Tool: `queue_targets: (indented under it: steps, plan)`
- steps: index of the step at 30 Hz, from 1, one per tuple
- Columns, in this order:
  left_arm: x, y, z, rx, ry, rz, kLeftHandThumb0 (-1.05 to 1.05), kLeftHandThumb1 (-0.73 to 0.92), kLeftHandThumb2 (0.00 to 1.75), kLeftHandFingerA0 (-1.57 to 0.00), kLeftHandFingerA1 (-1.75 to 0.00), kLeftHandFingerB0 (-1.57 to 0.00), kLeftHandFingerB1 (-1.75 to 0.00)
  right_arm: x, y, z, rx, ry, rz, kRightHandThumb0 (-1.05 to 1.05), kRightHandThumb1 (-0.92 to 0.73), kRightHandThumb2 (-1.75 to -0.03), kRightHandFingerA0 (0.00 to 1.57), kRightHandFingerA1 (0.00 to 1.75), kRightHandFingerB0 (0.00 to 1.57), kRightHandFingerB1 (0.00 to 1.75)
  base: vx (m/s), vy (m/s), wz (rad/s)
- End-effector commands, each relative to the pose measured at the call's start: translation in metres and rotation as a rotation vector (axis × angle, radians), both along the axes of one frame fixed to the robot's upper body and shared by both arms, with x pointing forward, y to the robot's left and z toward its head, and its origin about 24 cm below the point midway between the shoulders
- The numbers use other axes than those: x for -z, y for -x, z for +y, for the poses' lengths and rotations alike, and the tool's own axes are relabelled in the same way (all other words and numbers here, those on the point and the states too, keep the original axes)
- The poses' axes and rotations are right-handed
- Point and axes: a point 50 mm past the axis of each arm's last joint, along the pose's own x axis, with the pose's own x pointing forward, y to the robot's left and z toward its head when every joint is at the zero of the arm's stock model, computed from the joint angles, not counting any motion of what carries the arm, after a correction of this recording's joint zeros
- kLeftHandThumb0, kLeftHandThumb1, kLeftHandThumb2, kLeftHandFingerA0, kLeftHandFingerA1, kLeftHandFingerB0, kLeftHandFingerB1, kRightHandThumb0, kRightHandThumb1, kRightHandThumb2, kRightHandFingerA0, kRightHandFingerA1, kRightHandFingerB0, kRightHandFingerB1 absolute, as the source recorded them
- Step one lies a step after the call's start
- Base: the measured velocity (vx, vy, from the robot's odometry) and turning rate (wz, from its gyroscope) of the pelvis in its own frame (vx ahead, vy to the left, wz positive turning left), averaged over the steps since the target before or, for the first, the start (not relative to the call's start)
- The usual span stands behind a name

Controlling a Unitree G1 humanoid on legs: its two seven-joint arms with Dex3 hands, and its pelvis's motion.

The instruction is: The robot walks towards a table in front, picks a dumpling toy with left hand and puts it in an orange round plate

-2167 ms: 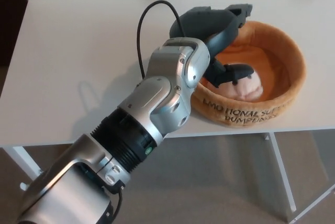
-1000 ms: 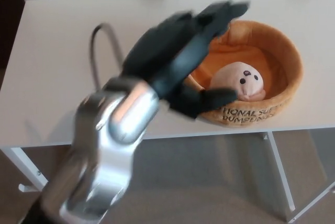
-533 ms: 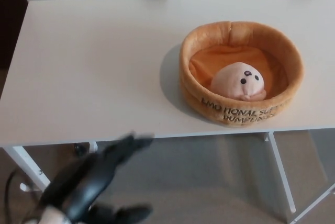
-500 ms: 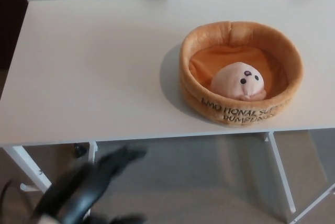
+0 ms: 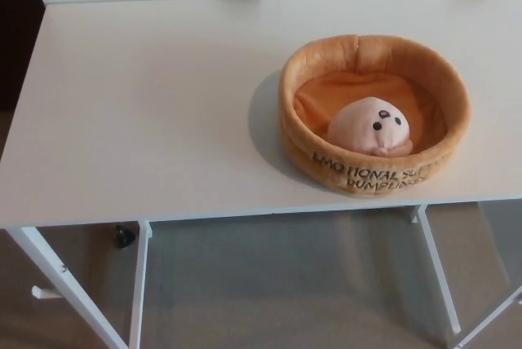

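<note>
The dumpling toy sits inside the orange round plate, toward its five o'clock side, face up. Neither robot hand shows, so their fingers can't be judged, nor which is nearer. The placing looks done on the white table.

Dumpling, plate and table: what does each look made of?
Dumpling: pale pink plush, matte and soft, with stitched dark eyes. Plate: orange plush fabric, judging by its padded, slightly slumped wall and embroidered lettering. Table: smooth white top, probably laminate, on white legs that look like painted metal.
</note>
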Motion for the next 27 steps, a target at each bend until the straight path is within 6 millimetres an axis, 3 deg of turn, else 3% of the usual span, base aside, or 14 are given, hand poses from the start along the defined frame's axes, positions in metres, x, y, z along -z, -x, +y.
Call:
queue_targets:
  steps: [1,2,5,6,8,9,15,16,18,19,23,24,27]
  plan:
    - [0.041,0.049,0.074,-0.294,-0.174,0.102,-0.33,0.56,0.57,-0.82,-0.75,-0.44,-0.36,-0.008,-0.011,-0.018,0.018,0.041,-0.022,-0.41,-0.7,-0.61,0.69,0.44,0.45,0.35,0.0,0.0,0.0]
    - [0.043,0.051,0.075,-0.318,-0.188,0.118,-0.39,0.6,0.58,-0.76,-0.61,-0.42,-0.34,-0.008,-0.013,-0.018,0.024,0.041,-0.033,-0.48,-0.58,-0.85,0.68,0.59,0.42,0.49,0.0,0.0,0.0]
    - [0.043,0.056,0.081,-0.419,-0.205,0.131,-0.29,0.63,0.59,-0.74,-0.58,-0.43,-0.36,-0.005,-0.02,-0.013,0.016,0.032,-0.047,-0.49,-0.58,-0.86,0.69,0.6,0.43,0.5,0.0,0.0,0.0]
    - [0.042,0.059,0.084,-0.467,-0.201,0.133,-0.25,0.65,0.59,-0.76,-0.61,-0.44,-0.36,-0.004,-0.022,-0.011,0.002,0.026,-0.047,-0.42,-0.7,-0.62,0.72,0.45,0.45,0.35,0.0,0.0,0.0]
    - [0.042,0.061,0.085,-0.492,-0.193,0.14,-0.25,0.65,0.59,-0.76,-0.61,-0.44,-0.36,-0.004,-0.023,-0.011,-0.004,0.023,-0.046,-0.42,-0.7,-0.62,0.72,0.45,0.45,0.35,0.0,0.0,0.0]
    - [0.043,0.061,0.085,-0.508,-0.17,0.144,-0.35,0.61,0.59,-0.7,-0.53,-0.39,-0.34,-0.004,-0.025,-0.012,-0.006,0.024,-0.05,-0.5,-0.58,-0.85,0.69,0.59,0.4,0.48,0.0,0.0,0.0]
    - [0.044,0.062,0.085,-0.495,-0.131,0.169,-0.31,0.58,0.58,-0.79,-0.62,-0.36,-0.33,-0.007,-0.034,-0.015,-0.011,0.019,-0.084,-0.49,-0.59,-0.86,0.68,0.6,0.4,0.49,0.0,0.0,0.0]
    - [0.044,0.065,0.085,-0.466,-0.148,0.184,-0.32,0.59,0.59,-0.67,-0.52,-0.35,-0.33,-0.006,-0.035,-0.014,-0.018,0.016,-0.076,-0.5,-0.58,-0.85,0.69,0.6,0.4,0.49,0.0,0.0,0.0]
    - [0.043,0.067,0.086,-0.453,-0.15,0.197,-0.33,0.59,0.58,-0.69,-0.55,-0.33,-0.32,-0.005,-0.036,-0.013,-0.025,0.016,-0.072,-0.5,-0.58,-0.86,0.68,0.6,0.4,0.49,0.0,0.0,0.0]
    - [0.043,0.068,0.086,-0.446,-0.153,0.201,-0.35,0.58,0.58,-0.68,-0.53,-0.31,-0.31,-0.005,-0.036,-0.013,-0.026,0.014,-0.073,-0.43,-0.69,-0.62,0.74,0.46,0.45,0.36,0.0,0.0,0.0]
    - [0.044,0.07,0.086,-0.436,-0.148,0.21,-0.37,0.58,0.58,-0.66,-0.53,-0.26,-0.3,-0.006,-0.037,-0.015,-0.031,0.013,-0.069,-0.43,-0.7,-0.62,0.73,0.44,0.45,0.35,0.0,0.0,0.0]
    - [0.044,0.07,0.087,-0.431,-0.148,0.212,-0.38,0.58,0.58,-0.64,-0.52,-0.25,-0.29,-0.007,-0.037,-0.015,-0.033,0.013,-0.072,-0.48,-0.59,-0.86,0.66,0.59,0.41,0.49,0.0,0.0,0.0]
    - [0.043,0.069,0.088,-0.435,-0.143,0.211,-0.35,0.63,0.59,-0.65,-0.52,-0.25,-0.29,-0.007,-0.043,-0.015,-0.046,0.014,-0.079,-0.48,-0.59,-0.86,0.71,0.6,0.42,0.5,0.0,0.0,0.0]
